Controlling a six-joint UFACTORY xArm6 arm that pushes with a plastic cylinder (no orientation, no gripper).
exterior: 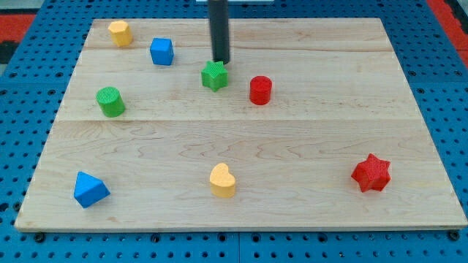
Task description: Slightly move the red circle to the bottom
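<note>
The red circle (260,90) stands on the wooden board (241,212), right of the middle in the upper half. My tip (221,61) is at the end of the dark rod that comes down from the view's top. It sits just above the green star (214,75), close to touching it. The tip is to the left of the red circle and a little higher in the view, with a clear gap between them.
A yellow block (121,33) and a blue cube (161,51) lie at the upper left. A green circle (111,101) is at the left. A blue triangle (90,189), a yellow heart (222,180) and a red star (371,173) lie along the bottom.
</note>
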